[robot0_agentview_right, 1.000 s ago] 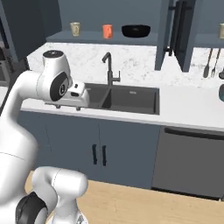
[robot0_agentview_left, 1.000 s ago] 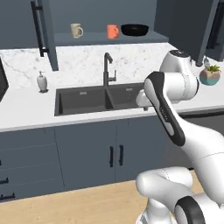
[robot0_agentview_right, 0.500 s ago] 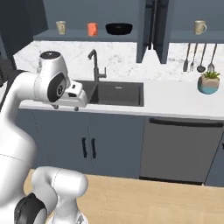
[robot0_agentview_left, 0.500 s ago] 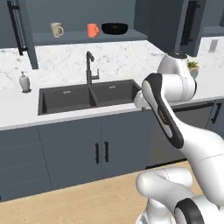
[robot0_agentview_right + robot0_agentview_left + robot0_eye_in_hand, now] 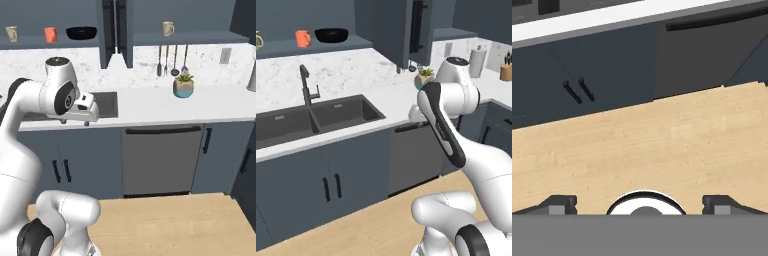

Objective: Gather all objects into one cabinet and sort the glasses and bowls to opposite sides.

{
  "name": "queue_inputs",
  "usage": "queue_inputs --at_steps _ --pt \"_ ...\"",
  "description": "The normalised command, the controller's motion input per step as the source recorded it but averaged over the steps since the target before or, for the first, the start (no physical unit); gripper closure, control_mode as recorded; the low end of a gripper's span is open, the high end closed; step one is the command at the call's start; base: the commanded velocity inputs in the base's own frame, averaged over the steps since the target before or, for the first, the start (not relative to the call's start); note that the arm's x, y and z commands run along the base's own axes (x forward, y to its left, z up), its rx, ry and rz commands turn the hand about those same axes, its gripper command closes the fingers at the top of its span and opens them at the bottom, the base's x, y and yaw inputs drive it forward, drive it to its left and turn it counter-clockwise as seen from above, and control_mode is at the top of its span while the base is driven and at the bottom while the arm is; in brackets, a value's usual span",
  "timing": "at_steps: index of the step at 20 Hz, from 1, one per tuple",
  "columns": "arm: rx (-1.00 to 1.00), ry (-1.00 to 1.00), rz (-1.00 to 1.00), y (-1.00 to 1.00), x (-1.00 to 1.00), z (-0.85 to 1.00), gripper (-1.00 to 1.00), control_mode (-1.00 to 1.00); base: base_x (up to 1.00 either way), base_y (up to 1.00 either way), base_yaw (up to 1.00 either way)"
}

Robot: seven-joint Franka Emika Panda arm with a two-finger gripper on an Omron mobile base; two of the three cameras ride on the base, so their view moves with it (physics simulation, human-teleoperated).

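Kitchen counter (image 5: 150, 107) is running below open cabinets; the gripper (image 5: 639, 207) is hanging released over floor, grasping nothing. Orange mug (image 5: 50, 34) and black bowl (image 5: 81, 33) are sitting at ten o'clock, lone beige mug (image 5: 168, 28) at one o'clock, probably awaiting gathering.

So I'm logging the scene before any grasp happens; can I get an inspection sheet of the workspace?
Surface: white counter with a dark double sink.
Job's things: beige mug, orange mug and black bowl in the left open cabinet; second beige mug alone in the right cabinet.
Clutter: potted plant, hanging utensils, knife block.
Grippers: gripper open, fingers empty, facing the wooden floor.
Cables: nothing seen.
Surroundings: dishwasher, grey base cabinets.
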Motion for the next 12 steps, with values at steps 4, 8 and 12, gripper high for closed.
queue_inputs --at_steps 4,8,12 --pt "0.00 0.00 0.00 0.00 0.00 0.00 -1.00 1.00 0.00 -0.42 -0.30" --pt "0.00 0.00 0.00 0.00 0.00 0.00 -1.00 1.00 0.06 -0.32 -0.08" --pt "0.00 0.00 0.00 0.00 0.00 0.00 -1.00 1.00 0.19 -0.38 0.07"
